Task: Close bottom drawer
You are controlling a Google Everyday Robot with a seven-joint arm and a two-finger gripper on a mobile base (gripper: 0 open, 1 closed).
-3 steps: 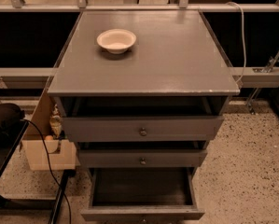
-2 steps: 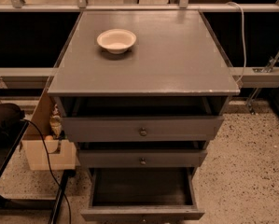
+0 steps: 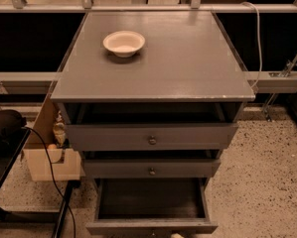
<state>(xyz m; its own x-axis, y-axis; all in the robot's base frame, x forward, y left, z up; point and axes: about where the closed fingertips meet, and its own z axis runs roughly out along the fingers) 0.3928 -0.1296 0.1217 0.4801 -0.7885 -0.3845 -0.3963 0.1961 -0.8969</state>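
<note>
Speckled floor fills the frame's lower right. Grey desk, centre frame, three drawers. Bottom drawer, lower centre, pulled well out, dark inside. White bowl on the desk top, upper left. Hand: only a pale tip at the bottom edge, just below the drawer front; apart or together, cannot tell.

Cream round shallow bowl, upright on top of grey painted wooden desk, towards rear left. Top grey drawer and middle grey drawer, each with small round metal knob, both partly pulled out. Open cardboard box on speckled stone floor, just left of desk. Black cable draped before box. White cable hanging at desk's rear right.
</note>
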